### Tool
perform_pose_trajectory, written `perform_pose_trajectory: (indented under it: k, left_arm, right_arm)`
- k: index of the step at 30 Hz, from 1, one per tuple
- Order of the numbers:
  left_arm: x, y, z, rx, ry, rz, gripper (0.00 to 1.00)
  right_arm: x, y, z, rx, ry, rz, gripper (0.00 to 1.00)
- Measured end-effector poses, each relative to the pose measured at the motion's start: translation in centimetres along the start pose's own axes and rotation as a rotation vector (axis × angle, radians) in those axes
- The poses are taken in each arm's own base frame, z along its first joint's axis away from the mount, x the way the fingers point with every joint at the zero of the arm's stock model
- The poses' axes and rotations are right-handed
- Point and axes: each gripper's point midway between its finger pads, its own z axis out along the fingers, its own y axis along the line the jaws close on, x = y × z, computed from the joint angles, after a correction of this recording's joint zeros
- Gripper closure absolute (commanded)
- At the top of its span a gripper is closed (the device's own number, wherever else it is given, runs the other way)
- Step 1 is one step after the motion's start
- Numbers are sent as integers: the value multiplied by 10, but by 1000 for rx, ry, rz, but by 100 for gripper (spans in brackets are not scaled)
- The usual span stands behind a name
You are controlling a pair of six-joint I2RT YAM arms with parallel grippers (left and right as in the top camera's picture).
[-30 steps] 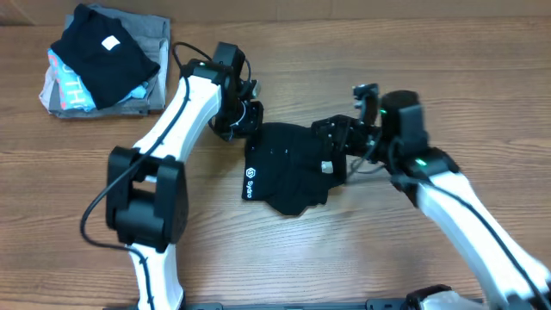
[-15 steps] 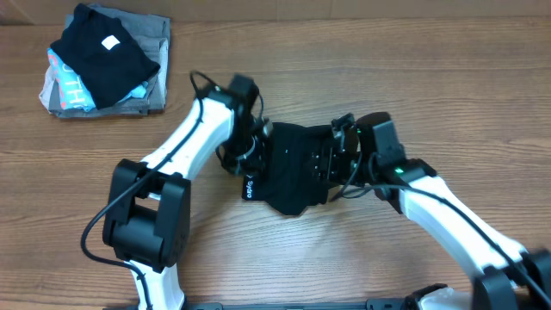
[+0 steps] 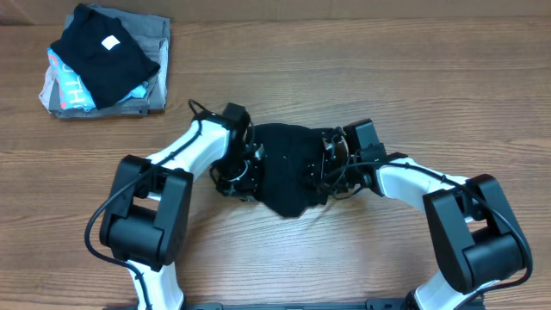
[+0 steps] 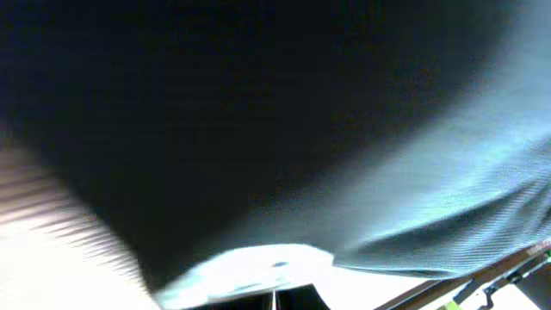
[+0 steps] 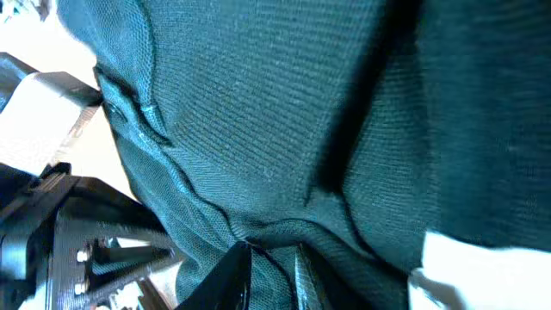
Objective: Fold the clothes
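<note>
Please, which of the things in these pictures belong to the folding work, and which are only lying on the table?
Belong to the job:
- black shirt, bunched at the middle of the table
- left hand and right hand, one at each side of it

Only lying about:
- folded black piece with a white label, far left corner
- grey and light-blue folded garments beneath it

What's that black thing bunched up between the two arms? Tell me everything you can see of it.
It is a black shirt of soft knitted fabric; the right wrist view shows a fine ribbed weave and stitched seams. It lies on the wooden table, gathered into a compact, rumpled bundle that is wider at the top and tapers to a rounded lower edge. The left claw presses into its left side and the right claw into its right; whether either grips it cannot be seen.
</note>
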Motion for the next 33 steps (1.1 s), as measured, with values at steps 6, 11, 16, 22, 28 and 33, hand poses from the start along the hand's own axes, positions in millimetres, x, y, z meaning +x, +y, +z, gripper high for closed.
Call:
perform_pose_trajectory:
  k: [6, 11, 16, 22, 28, 33]
  left_arm:
    - [-5, 22, -13, 25, -14, -50, 96]
    - [-10, 15, -32, 43, -73, 0, 93]
    - [-21, -6, -82, 40, -262, 76, 23]
    - [-38, -2, -114, 8, -401, 72, 0]
    - [-60, 24, -100, 89, -380, 33, 0]
    - [-72, 28, -73, 222, -316, 50, 0]
  right_arm:
    - [-7, 8, -17, -52, -24, -13, 75]
    - [-17, 65, -70, -154, -152, -165, 0]
    - [-11, 121, -131, -241, -306, -304, 0]
    - [-4, 99, -138, -141, -317, -133, 0]
    - [-3, 90, -135, -105, -311, -95, 0]
    - [-4, 89, -135, -101, -316, -98, 0]
